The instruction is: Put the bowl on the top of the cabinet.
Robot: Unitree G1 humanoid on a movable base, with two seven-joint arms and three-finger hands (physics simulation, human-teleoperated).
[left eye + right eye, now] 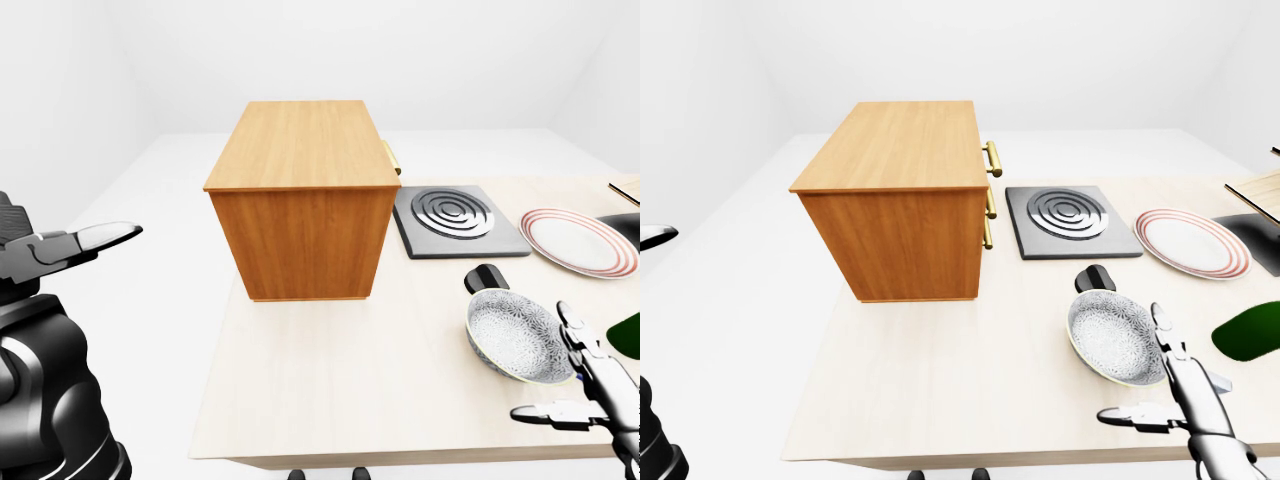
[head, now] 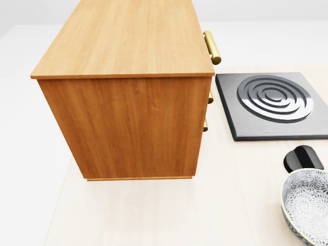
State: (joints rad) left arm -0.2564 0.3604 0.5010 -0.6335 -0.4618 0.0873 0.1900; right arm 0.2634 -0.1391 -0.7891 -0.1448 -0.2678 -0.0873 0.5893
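The grey-patterned bowl (image 1: 1110, 340) sits on the light table (image 1: 940, 390), low and to the right in the eye views; the head view catches only part of it at the bottom right corner. My right hand (image 1: 1130, 362) is at the bowl's right rim, open, with one finger upright beside the rim and the thumb below it. The wooden cabinet (image 1: 300, 200) stands at the table's left part with its flat top bare. My left hand (image 1: 105, 238) hovers open far to the left, off the table.
A grey burner plate (image 1: 455, 215) lies right of the cabinet, with a black knob (image 1: 487, 278) below it. A red-rimmed plate (image 1: 578, 240) sits further right. A green object (image 1: 1250, 332) lies right of the bowl. Brass handles (image 2: 211, 47) stick out from the cabinet's right face.
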